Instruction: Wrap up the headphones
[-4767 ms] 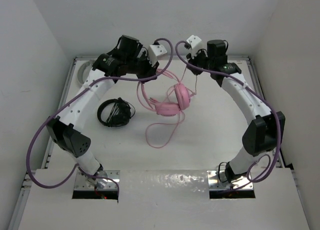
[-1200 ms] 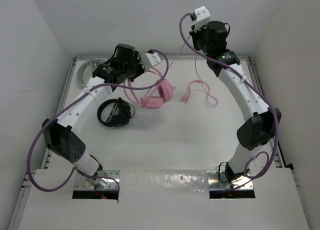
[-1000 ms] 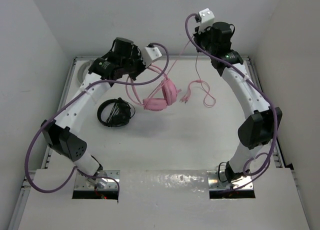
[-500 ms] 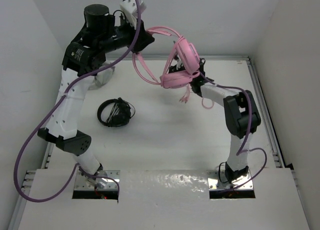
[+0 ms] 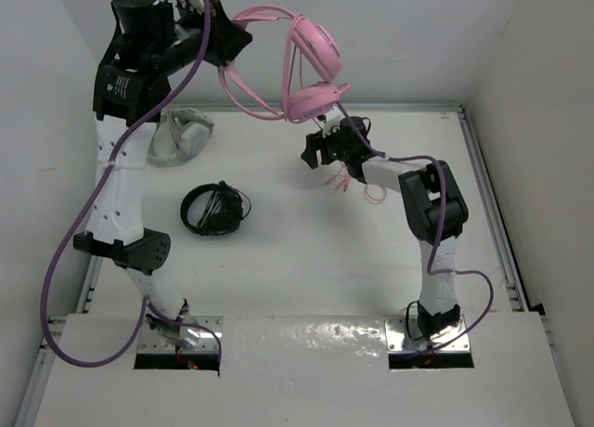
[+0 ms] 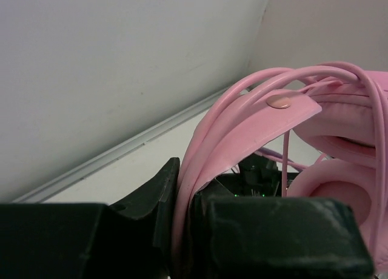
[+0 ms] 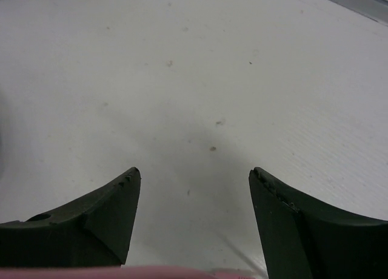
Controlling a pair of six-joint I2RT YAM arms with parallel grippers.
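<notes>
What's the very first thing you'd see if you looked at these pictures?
The pink headphones jump out: the left gripper is shut on their headband and holds them high above the table. Below them the right gripper sits open, low over the table. A pair of black headphones lies at the table's left, with white-grey headphones beyond it.
</notes>
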